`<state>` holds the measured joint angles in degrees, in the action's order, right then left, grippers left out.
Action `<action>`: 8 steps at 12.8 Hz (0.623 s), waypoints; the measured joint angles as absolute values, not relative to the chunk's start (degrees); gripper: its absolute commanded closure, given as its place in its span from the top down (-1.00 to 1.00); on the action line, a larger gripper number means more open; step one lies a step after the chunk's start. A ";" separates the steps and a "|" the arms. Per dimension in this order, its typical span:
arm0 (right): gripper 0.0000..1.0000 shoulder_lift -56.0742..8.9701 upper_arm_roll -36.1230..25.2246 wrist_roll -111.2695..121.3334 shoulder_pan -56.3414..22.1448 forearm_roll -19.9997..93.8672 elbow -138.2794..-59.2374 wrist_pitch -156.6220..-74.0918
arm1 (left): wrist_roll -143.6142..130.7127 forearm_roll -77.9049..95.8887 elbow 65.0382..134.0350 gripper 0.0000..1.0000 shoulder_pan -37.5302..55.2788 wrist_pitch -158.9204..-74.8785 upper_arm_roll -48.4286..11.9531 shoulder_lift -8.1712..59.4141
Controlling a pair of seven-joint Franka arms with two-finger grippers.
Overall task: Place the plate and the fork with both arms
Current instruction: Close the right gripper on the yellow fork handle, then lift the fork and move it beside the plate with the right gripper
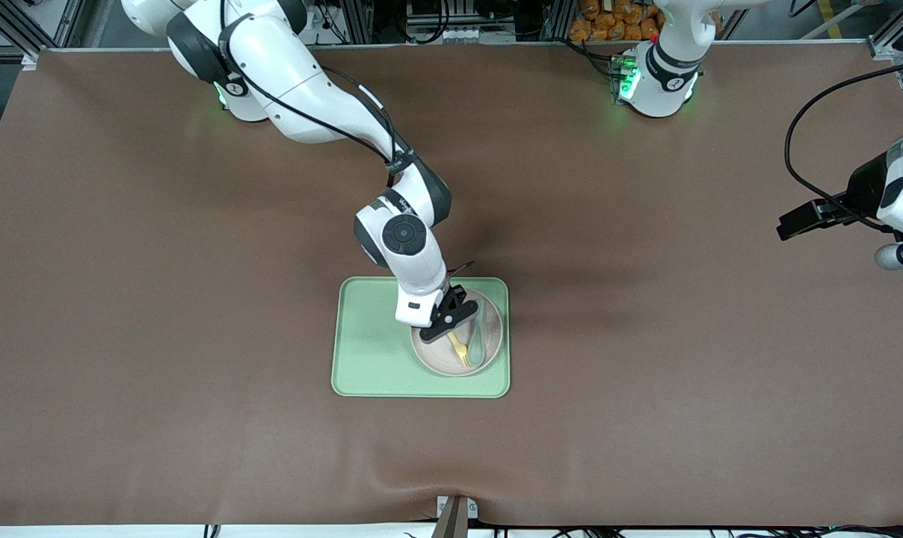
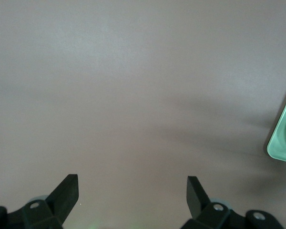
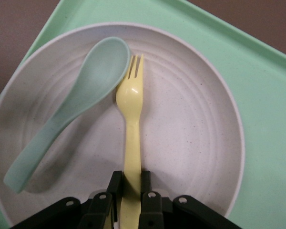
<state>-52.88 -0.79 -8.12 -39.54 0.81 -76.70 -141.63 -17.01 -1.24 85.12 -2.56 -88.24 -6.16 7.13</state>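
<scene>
The pale cream-pink plate (image 1: 435, 360) sits on the light-green tray (image 1: 369, 351), at the tray's end toward the left arm. The pale-yellow fork (image 1: 460, 350) lies in the plate beside a grey-green spoon (image 1: 478, 340). My right gripper (image 1: 445, 326) is low over the plate and shut on the fork's handle. In the right wrist view the fingers (image 3: 115, 183) pinch the handle of the fork (image 3: 130, 100) over the plate (image 3: 195, 129), with the spoon (image 3: 71, 109) alongside. My left gripper (image 1: 789, 224) waits open and empty over bare table at the left arm's end (image 2: 132, 183).
The tray (image 3: 271, 143) lies mid-table on a brown mat (image 1: 197, 336). A corner of the tray (image 2: 282, 140) shows at the edge of the left wrist view. A black cable (image 1: 795, 142) loops above the left arm.
</scene>
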 measured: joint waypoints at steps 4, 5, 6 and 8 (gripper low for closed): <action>-1.00 -52.84 -0.79 -11.46 -39.53 0.89 -76.19 -141.63 | -17.01 -1.24 85.33 1.00 -2.57 -88.77 -6.17 7.13; -1.00 -52.78 -0.78 -12.83 -39.53 0.89 -76.07 -141.66 | -16.95 -1.24 85.33 1.00 -2.58 -88.92 -6.17 7.12; -1.00 -52.66 -0.78 -13.79 -39.53 0.89 -75.89 -141.67 | -16.80 -1.24 85.33 1.00 -2.58 -89.00 -6.17 7.12; -1.00 -52.15 -0.81 -16.00 -39.39 0.93 -75.54 -141.50 | -16.60 -1.24 85.33 1.00 -2.58 -89.09 -6.17 7.12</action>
<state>-52.15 -0.81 -16.00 -39.39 0.93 -75.54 -141.50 -16.60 -1.24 85.33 -2.58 -89.09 -6.17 7.12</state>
